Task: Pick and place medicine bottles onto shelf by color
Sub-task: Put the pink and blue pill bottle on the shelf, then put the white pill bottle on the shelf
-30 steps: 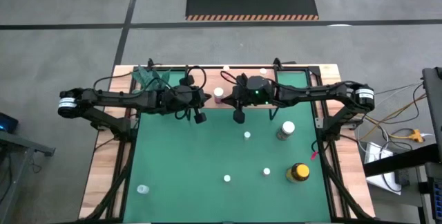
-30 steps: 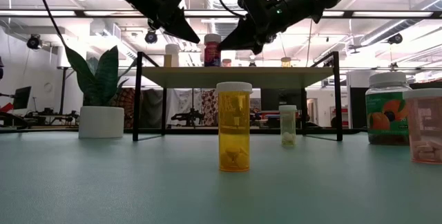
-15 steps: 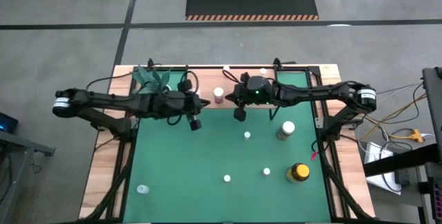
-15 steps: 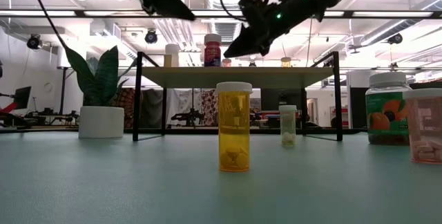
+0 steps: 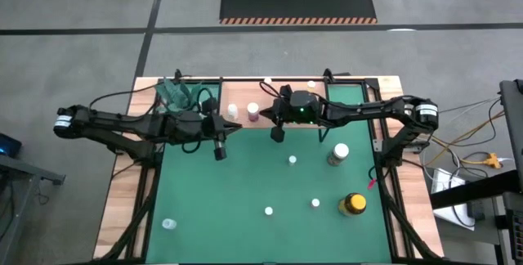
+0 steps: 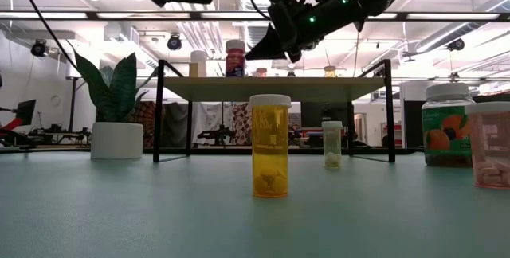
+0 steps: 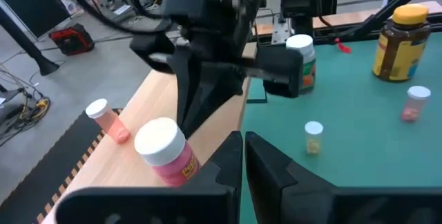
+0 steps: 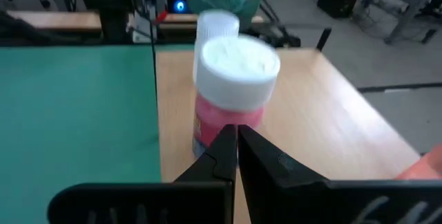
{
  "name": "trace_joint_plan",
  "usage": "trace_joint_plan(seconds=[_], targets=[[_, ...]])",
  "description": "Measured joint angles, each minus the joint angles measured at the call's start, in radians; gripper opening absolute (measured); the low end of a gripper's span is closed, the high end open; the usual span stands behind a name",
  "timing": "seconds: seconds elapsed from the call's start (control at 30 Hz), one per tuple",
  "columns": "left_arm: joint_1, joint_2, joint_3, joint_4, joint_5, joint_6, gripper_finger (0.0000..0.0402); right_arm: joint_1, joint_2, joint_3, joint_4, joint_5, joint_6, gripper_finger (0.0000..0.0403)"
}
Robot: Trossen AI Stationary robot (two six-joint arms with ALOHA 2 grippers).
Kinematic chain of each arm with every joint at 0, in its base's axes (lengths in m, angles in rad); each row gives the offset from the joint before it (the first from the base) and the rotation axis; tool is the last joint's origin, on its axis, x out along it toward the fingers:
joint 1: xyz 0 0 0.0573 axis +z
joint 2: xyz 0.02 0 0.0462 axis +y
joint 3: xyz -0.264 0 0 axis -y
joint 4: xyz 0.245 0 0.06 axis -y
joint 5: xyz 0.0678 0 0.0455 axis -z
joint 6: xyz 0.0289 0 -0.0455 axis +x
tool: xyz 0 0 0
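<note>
Both grippers were shut and empty. Right gripper hovered above the shelf's front edge, tips just beside the pink bottle standing on the shelf, likely nudging it into line next to the white-capped bottle. Left gripper hung over the green mat, clear of the shelf. Bottles left to sort stood on the mat: a greenish jar, a dark brown yellow-lidded jar and several small ones. Compared with a second before, the left arm had drawn back leftward, and the pink bottle had shifted slightly left.
</note>
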Motion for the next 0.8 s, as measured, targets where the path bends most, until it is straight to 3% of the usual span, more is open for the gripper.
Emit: trace_joint_plan(seconds=[0.17,0.4,0.8], targets=[[0.0,0.001,-0.016,0.011,0.0,-0.019,0.0002,-0.005,0.008,0.0,0.064,0.002,-0.001,0.0009],[-0.011,0.002,-0.035,0.003,0.0,-0.027,0.0002,0.012,-0.018,0.0,-0.003,0.003,0.03,0.0009],[-0.12,0.003,-0.112,0.031,0.0,-0.027,0.0002,0.253,-0.032,-0.046,-0.041,0.0,0.008,0.0009]])
